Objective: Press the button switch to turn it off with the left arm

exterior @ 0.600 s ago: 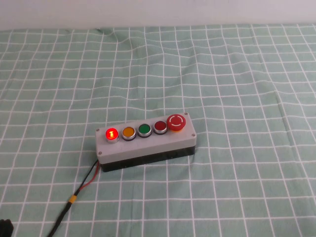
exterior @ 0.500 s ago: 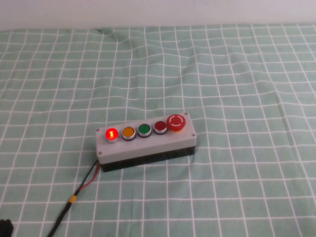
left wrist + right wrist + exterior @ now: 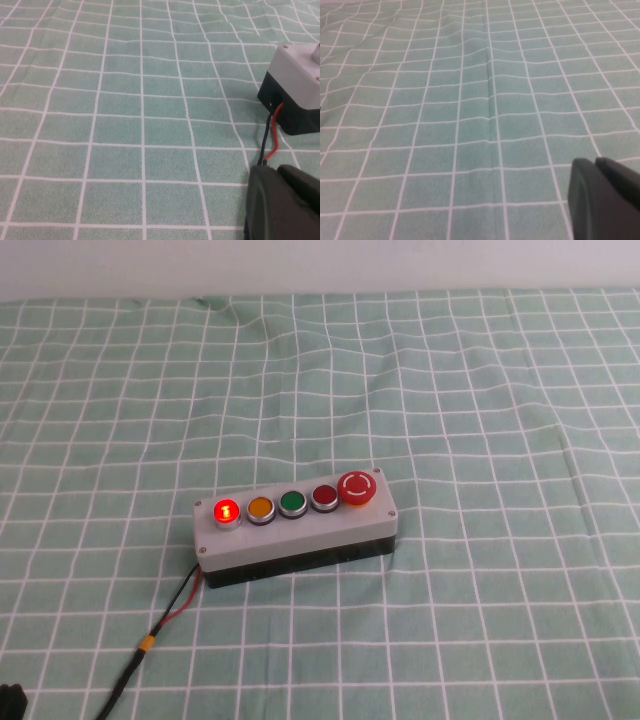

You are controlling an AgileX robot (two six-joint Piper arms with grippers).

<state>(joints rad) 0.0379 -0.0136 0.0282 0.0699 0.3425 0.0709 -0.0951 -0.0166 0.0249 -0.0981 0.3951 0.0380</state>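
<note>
Button switch (image 3: pixel 227 511) lit red at left end of grey box (image 3: pixel 296 531), mid table (image 3: pixel 480 390), so not yet pressed. Left tool (image 3: pixel 282 205) low nr box's wired end, fingers together for poking; right tool (image 3: pixel 605 197) parked, together

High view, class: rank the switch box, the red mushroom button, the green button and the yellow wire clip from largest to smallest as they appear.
1. Switch box
2. Red mushroom button
3. Green button
4. Yellow wire clip, though its small size makes this last placing less sure.

Neither end effector appears clearly in this view; only the left one's tip shows, at the bottom left corner.
</note>
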